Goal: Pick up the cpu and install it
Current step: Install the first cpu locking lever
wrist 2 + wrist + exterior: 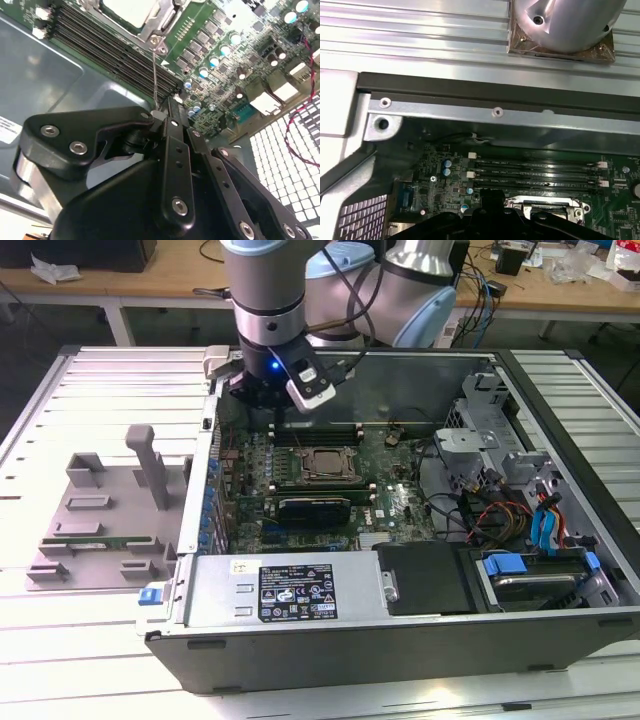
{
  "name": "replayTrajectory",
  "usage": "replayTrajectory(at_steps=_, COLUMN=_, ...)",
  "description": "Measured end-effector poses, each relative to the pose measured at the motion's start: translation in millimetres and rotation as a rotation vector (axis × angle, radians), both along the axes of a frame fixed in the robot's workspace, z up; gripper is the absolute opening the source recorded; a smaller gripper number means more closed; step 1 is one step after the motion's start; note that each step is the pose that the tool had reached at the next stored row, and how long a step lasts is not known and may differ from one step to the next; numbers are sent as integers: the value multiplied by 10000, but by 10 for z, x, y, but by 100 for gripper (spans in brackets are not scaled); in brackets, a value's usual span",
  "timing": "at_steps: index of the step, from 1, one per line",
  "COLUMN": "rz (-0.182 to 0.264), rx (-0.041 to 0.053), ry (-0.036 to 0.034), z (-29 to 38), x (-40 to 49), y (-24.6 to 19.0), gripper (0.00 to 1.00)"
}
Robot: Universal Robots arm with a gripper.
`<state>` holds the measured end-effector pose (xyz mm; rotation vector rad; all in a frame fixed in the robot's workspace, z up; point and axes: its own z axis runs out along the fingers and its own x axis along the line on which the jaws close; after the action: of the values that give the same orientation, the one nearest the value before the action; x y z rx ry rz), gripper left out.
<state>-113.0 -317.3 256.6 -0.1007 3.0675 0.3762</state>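
The cpu (325,465) lies flat in the motherboard socket inside the open computer case, and its pale shiny top (127,10) sits within the metal socket frame (152,30). My gripper (272,416) hangs over the board's back edge, just beyond the memory slots (535,172) and behind the socket. In the second wrist view the gripper (167,109) is shut, with nothing wide between its fingers (174,145). A thin wire socket lever (155,75) runs from the frame to the fingertips. I cannot tell if it is pinched.
The case's metal wall (495,107) and rear corner stand close behind the gripper. A grey fixture (100,520) holding a green memory stick lies on the slatted table at the exterior view's left. Drive bays and cables (510,510) crowd the case at the exterior view's right.
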Motion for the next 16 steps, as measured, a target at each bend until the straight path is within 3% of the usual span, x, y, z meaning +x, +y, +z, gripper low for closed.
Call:
replayTrajectory(at_steps=6, rz=0, rx=0, ry=31, z=0, x=200, y=0, gripper=11)
replayTrajectory(at_steps=10, rz=1, rx=1, ry=33, z=-1, x=247, y=1, gripper=11)
replayTrajectory(at_steps=14, rz=-2, rx=0, ry=50, z=0, x=392, y=0, gripper=11)
replayTrajectory(at_steps=16, rz=-4, rx=0, ry=51, z=0, x=398, y=0, gripper=11)
